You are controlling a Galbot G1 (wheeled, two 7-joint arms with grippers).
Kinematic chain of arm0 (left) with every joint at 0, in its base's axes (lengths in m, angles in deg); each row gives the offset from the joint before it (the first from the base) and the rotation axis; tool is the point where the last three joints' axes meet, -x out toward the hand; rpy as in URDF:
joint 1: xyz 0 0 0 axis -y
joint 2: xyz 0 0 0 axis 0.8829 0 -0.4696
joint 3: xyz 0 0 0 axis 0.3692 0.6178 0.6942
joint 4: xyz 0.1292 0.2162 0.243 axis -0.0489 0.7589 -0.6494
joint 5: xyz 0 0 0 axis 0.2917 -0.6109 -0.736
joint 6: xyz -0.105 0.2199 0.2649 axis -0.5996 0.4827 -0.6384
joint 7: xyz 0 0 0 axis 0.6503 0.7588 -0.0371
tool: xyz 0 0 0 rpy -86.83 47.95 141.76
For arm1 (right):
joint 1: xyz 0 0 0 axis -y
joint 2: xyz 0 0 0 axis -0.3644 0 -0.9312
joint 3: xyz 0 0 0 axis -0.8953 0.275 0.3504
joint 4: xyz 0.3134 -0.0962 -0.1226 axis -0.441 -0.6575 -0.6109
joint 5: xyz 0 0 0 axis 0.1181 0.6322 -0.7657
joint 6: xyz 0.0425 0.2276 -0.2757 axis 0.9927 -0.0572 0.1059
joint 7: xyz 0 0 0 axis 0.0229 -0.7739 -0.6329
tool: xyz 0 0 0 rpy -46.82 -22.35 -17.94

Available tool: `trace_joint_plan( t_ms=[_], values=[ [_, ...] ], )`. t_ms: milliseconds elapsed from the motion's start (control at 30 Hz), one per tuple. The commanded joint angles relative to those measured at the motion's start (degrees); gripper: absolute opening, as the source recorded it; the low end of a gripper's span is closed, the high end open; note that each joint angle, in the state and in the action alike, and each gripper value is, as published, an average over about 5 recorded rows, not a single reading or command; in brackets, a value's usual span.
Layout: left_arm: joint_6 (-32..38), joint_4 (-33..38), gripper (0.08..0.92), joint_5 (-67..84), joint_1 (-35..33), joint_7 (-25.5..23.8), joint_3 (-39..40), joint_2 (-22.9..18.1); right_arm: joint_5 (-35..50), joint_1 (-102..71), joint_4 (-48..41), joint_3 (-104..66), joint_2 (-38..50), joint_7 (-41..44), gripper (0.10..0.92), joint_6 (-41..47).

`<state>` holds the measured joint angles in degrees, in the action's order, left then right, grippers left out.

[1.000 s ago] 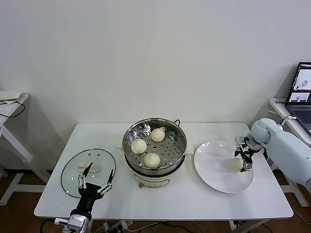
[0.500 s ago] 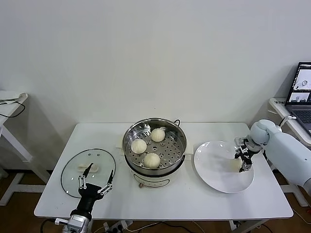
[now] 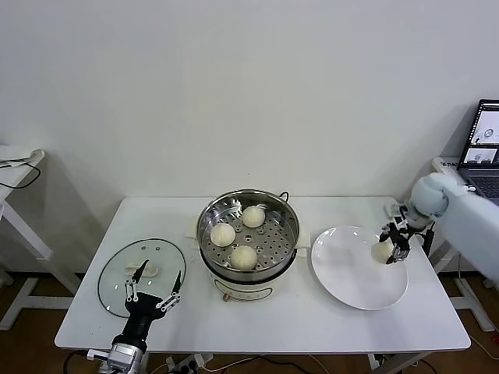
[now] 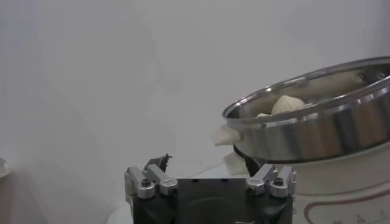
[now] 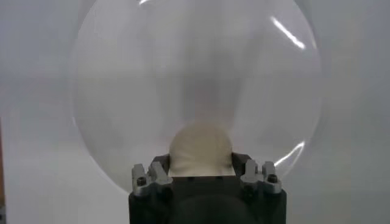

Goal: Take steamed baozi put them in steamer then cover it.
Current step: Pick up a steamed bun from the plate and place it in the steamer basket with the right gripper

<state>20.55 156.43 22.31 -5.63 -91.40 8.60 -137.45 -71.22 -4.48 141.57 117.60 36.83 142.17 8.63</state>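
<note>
My right gripper (image 3: 392, 248) fingers, having just clamped the last cream-white pleated baozi (image 3: 381, 251), are lifting it off the flat white plate (image 3: 351, 280) toward the shiny steel steamer (image 3: 248, 230) at nine o'clock, left gripper (image 3: 153, 289) fingers idling wide apart.

Right arm reaching in from the far right, right gripper (image 3: 394, 246) pointing almost straight down, fingers closed around a bun (image 3: 381, 251). Left gripper (image 3: 153, 287) parked near the front left, fingers spread wide, holding nothing.
</note>
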Motion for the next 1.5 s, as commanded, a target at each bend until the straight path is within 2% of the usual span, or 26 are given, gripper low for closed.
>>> trace_joint_plan(
  t_ms=[33, 367, 533, 733, 1100, 1500],
  values=[
    [0.0, 0.1, 0.823, 0.2, 0.2, -0.1, 0.1, 0.2, 21.9, 27.9, 16.9, 25.9, 7.8, -0.4, 0.670, 10.5],
    [0.2, 0.1, 0.823, 1.3, 0.6, -0.3, -0.3, 0.9, 38.7, 51.0, 27.5, 44.8, 2.2, -5.1, 0.670, 20.8],
    [0.3, -0.1, 0.823, 1.8, 1.0, -0.4, -0.3, 1.3, 44.9, 53.7, 29.8, 46.4, -3.8, -8.2, 0.670, 25.3],
    [0.3, -0.4, 0.823, 2.4, 1.4, -0.7, -0.4, 1.8, 47.5, 51.7, 27.4, 45.0, -14.1, -10.3, 0.670, 27.8],
    [0.1, -0.5, 0.823, 3.1, 1.8, -0.7, -1.2, 2.2, 43.7, 41.0, 18.3, 40.7, -26.0, -10.3, 0.670, 28.7],
    [-0.2, -1.5, 0.823, 3.5, 2.5, -0.8, -1.8, 2.2, 34.6, 30.8, 7.0, 36.7, -31.5, -8.7, 0.670, 26.3]
  ],
)
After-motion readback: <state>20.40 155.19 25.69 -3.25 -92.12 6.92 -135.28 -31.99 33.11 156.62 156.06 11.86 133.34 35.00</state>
